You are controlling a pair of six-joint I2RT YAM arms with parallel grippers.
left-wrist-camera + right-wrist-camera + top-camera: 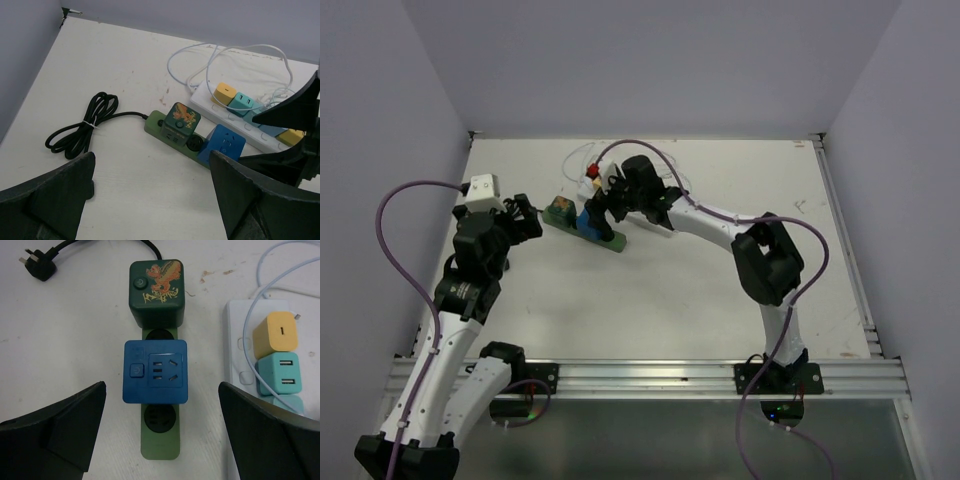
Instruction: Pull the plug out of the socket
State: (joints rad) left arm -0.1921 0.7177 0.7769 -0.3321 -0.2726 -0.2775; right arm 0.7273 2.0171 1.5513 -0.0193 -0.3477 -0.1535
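because the right gripper hangs directly above the blue cube adapter with its fingers spread wide to either side, the blue cube looks like the plug to be pulled. nothing is pinched yet, and both fingers stand clear of the cube's flanks. the cube sits pushed down into the middle of the green power strip, which lies flat on the white table. just beyond it on the same strip is a dark green cube adapter with a dragon print, and an empty socket shows on the near side.

the wide spread probably serves to clear the cube's broad body before the fingers close. the centring over the cube should let them bear on opposite faces for a straight upward pull.

the left gripper is also spread and holds nothing. it sits off the strip's cord end, facing it. from there it could probably press the strip down so that it does not lift with the plug.

the strip's black cord lies in a tied coil and its black wall plug rests loose on the table, so the strip is unpowered.

a white power strip lies just beside the green one, carrying a yellow charger and a teal usb charger. the finger on that side has little room, and i judge it could knock them.
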